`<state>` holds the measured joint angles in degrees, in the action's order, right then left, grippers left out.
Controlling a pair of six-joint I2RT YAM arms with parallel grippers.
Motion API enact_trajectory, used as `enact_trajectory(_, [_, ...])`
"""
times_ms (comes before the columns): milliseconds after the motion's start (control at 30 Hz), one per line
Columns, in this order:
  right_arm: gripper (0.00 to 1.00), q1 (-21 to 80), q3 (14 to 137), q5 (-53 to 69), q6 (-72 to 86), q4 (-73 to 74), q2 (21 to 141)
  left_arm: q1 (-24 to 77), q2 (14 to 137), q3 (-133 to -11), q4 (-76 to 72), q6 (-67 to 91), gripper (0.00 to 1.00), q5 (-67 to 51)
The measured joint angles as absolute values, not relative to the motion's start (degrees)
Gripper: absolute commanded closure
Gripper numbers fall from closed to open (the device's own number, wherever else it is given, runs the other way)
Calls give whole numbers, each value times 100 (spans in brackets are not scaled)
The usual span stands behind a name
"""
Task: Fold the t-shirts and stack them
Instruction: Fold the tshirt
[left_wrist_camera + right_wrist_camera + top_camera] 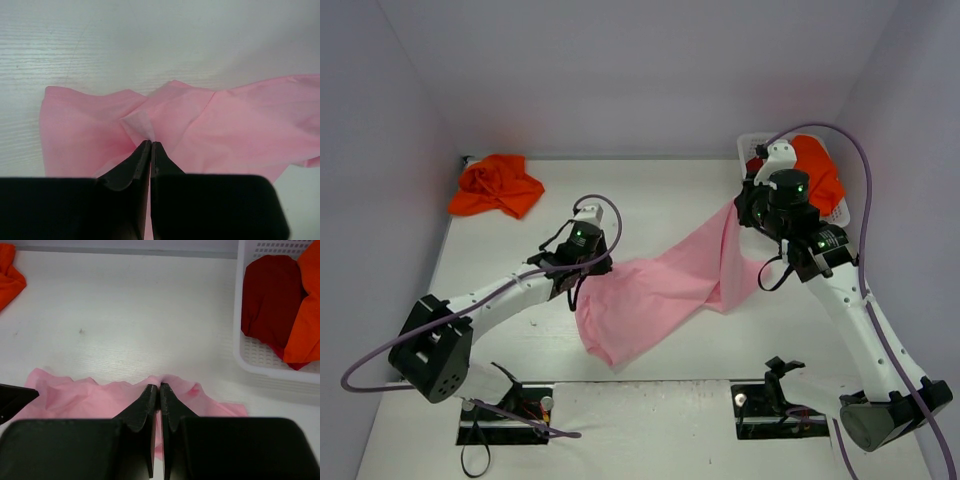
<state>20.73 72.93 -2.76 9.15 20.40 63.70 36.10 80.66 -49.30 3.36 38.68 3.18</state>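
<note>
I have the left arm stretched low, its left gripper pinching a fold of the soft light pink cloth t-shirt; the right gripper, elbow bent, pinches the opposite edge.

Four t-shirts, one basket

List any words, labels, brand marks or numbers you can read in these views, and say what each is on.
None: no readable text in any view.
The pink t-shirt, orange t-shirt, dark red t-shirt, white basket and table all look plain; no label or print shows.
</note>
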Motion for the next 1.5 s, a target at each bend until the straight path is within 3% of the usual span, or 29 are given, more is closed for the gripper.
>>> enact_trajectory(733, [100, 2071, 7909, -224, 985, 2309, 5953, 3599, 6862, -7153, 1787, 2926, 100, 1118])
enact_trajectory(767, [100, 2073, 7909, -209, 1002, 2316, 5944, 3597, 6820, -7148, 1796, 2915, 91, 1146])
enact_trajectory(833, [100, 2073, 7909, -183, 1026, 2351, 5946, 3588, 6816, -7052, 1765, 2891, 60, 1160])
enact_trajectory(933, [100, 2071, 7909, -167, 1041, 2394, 5951, 3559, 6904, -6501, 1564, 3022, 46, 1153])
enact_trajectory(1133, [100, 2071, 7909, -169, 1041, 2414, 5951, 3293, 7933, -5743, 1236, 3273, 45, 692])
enact_trajectory(1500, [100, 2071, 7819, -215, 1037, 2432, 5951, 2615, 9231, -5645, 32, 3638, 45, -307])
